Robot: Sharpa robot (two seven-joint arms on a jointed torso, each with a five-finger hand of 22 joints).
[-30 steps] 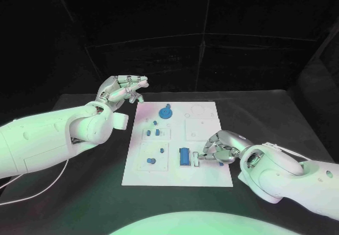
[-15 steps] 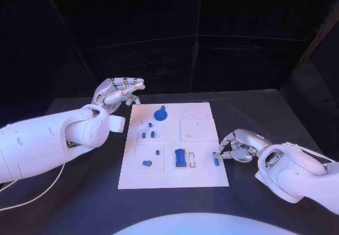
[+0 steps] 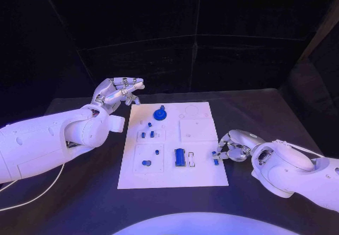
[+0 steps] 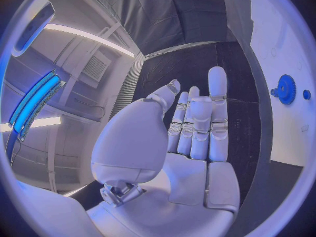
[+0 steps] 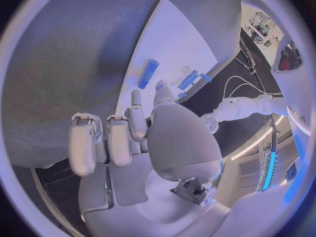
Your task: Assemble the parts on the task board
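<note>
The white task board (image 3: 199, 131) lies in the middle of the black table. On it are a blue gear (image 3: 160, 115), several small blue pieces (image 3: 148, 133), a blue block (image 3: 180, 156) and a short blue piece (image 3: 214, 156) at its right edge. My right hand (image 3: 234, 146) rests low beside that edge, fingers half bent, tips just short of the short piece (image 5: 148, 73); nothing is between thumb and fingers (image 5: 136, 110). My left hand (image 3: 118, 90) hovers off the board's far left corner, empty, fingers (image 4: 197, 116) nearly straight. The gear (image 4: 286, 85) lies well away from it.
A white cable (image 3: 32, 198) trails over the table under my left arm. Black curtain walls stand close behind the table's far edge (image 3: 233, 92). Bare table (image 3: 70, 205) stretches on both sides of the board.
My right hand has drawn back to the right, from over the board's lower right part to its edge, leaving the short blue piece lying there. The left hand has stayed in place.
</note>
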